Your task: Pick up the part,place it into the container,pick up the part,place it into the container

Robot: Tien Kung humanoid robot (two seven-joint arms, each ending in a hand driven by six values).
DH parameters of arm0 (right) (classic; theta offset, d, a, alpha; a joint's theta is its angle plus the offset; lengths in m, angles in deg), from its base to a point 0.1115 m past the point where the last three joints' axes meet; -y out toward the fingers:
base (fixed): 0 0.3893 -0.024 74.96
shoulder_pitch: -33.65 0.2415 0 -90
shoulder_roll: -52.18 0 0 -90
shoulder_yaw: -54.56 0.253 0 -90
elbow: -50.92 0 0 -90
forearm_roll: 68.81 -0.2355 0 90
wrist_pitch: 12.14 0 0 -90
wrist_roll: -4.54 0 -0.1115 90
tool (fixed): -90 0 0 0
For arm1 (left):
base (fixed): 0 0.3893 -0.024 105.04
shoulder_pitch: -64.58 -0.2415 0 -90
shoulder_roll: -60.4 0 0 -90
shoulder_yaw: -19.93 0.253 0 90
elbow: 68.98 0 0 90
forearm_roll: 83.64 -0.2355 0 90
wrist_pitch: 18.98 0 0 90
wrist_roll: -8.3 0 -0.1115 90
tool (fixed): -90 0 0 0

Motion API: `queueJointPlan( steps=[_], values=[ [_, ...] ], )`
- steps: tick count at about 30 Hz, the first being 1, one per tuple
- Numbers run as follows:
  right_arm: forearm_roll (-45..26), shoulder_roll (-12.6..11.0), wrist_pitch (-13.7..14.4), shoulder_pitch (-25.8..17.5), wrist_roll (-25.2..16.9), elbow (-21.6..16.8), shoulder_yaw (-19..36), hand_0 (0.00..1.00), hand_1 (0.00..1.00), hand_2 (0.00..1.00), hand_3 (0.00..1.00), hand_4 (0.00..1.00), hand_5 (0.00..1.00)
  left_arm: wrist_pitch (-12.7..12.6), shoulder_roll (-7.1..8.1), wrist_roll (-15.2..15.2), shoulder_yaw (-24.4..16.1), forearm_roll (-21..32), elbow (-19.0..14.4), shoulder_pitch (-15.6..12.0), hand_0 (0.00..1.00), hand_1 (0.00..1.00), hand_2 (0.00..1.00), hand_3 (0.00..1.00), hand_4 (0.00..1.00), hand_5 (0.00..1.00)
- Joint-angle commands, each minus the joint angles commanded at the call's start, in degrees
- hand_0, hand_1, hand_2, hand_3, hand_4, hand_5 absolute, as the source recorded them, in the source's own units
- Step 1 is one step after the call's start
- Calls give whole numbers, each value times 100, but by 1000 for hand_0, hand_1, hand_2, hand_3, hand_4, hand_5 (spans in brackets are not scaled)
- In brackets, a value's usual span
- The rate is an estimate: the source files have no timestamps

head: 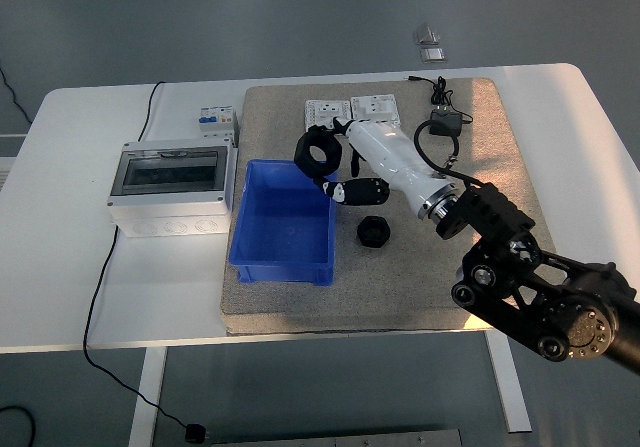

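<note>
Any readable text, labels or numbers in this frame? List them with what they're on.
None readable.
Circuit breaker: blue markings, too small to read.
Grey enclosure box: no legible print.
White socket plates: no text visible.
Blue container and black parts: unmarked.

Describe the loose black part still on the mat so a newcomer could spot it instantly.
Start at the blue bin on the grey mat. Just off its right wall lies a small black nut-like part, alone on the mat. Unlike the black ring held in the right hand above the bin's far corner, it is smaller, untouched and lies flat.
</note>
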Motion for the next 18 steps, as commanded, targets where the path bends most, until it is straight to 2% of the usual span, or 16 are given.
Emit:
queueJointPlan(
  steps=[1, 5, 6, 11, 12, 17, 18],
  values=[
    [11, 18, -34, 34, 30, 32, -35, 722, 418, 517, 568, 302, 2, -1, 0, 0, 1, 3, 0, 2, 710, 695, 746, 731, 771, 786],
    [187, 156, -492, 331, 314, 269, -533, 722, 418, 517, 568, 302, 2, -12, -2, 7, 10, 51, 0, 10, 710, 695, 746, 731, 771, 786],
    [242, 176, -589, 373, 365, 296, -642, 942, 805, 768, 687, 560, 288, -15, -2, 8, 10, 60, 0, 10, 710, 693, 745, 731, 780, 803],
    [454, 244, -811, 489, 531, 326, -998, 942, 805, 768, 687, 560, 288, -22, -2, 15, -3, 55, 0, 8, 710, 693, 745, 731, 780, 803],
    [471, 253, -827, 500, 549, 328, -1034, 998, 885, 824, 733, 586, 332, -23, -1, 17, -8, 47, 0, 6, 711, 692, 743, 730, 782, 805],
    [512, 269, -858, 517, 614, 333, -1107, 998, 885, 824, 733, 586, 332, -27, 1, 22, -19, 34, 0, -2, 711, 692, 743, 730, 782, 805],
    [519, 271, -858, 517, 620, 333, -1114, 998, 905, 846, 748, 609, 369, -28, 1, 23, -21, 31, 0, -4, 710, 690, 740, 729, 783, 805]
  ],
)
